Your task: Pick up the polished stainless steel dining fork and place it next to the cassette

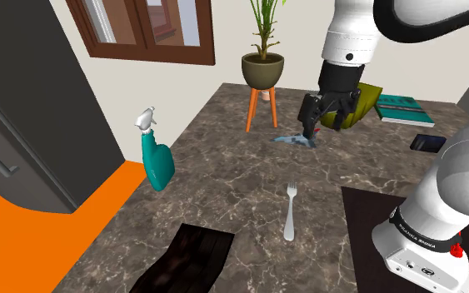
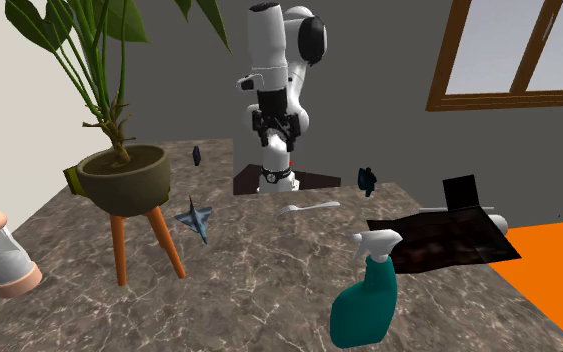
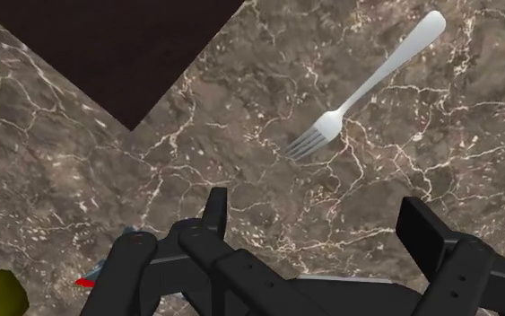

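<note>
Looking down over the table (image 1: 224,158) from beside the arm (image 1: 353,33), facing that arm from across the table past the plant (image 2: 119,170), and staring close at the tabletop from the hand (image 3: 318,211), with the fork (image 3: 358,94) common to each.

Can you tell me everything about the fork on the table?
The fork is silvery and shiny, like metal, with pointy tines, a thin neck and a long handle with a rounded end. It lies flat on the brown marbled tabletop, all in one piece. Only the tabletop touches it; the open end effector hangs apart from it.
</note>
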Tool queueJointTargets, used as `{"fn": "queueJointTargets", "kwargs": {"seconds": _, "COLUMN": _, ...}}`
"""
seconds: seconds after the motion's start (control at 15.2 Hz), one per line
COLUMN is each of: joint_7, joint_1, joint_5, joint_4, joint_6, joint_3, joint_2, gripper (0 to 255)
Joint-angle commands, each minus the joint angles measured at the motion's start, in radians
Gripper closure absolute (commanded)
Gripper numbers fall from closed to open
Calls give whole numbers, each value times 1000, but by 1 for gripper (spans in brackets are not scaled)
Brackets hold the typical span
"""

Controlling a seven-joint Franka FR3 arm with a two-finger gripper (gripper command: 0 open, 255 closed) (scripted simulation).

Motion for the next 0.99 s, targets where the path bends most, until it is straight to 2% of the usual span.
{"fn": "queueJointTargets", "kwargs": {"seconds": 0.0, "joint_7": 111, "joint_1": -7, "joint_5": 54, "joint_4": -43, "joint_6": 35, "joint_3": 54, "joint_2": -4, "gripper": 0}}
{"fn": "queueJointTargets", "kwargs": {"seconds": 0.4, "joint_7": 420, "joint_1": -17, "joint_5": 234, "joint_4": -135, "joint_6": 186, "joint_3": 243, "joint_2": 57, "gripper": 0}}
{"fn": "queueJointTargets", "kwargs": {"seconds": 0.73, "joint_7": 669, "joint_1": -44, "joint_5": 384, "joint_4": -157, "joint_6": 357, "joint_3": 420, "joint_2": 197, "gripper": 0}}
{"fn": "queueJointTargets", "kwargs": {"seconds": 0.92, "joint_7": 677, "joint_1": -45, "joint_5": 405, "joint_4": -169, "joint_6": 402, "joint_3": 448, "joint_2": 228, "gripper": 0}}
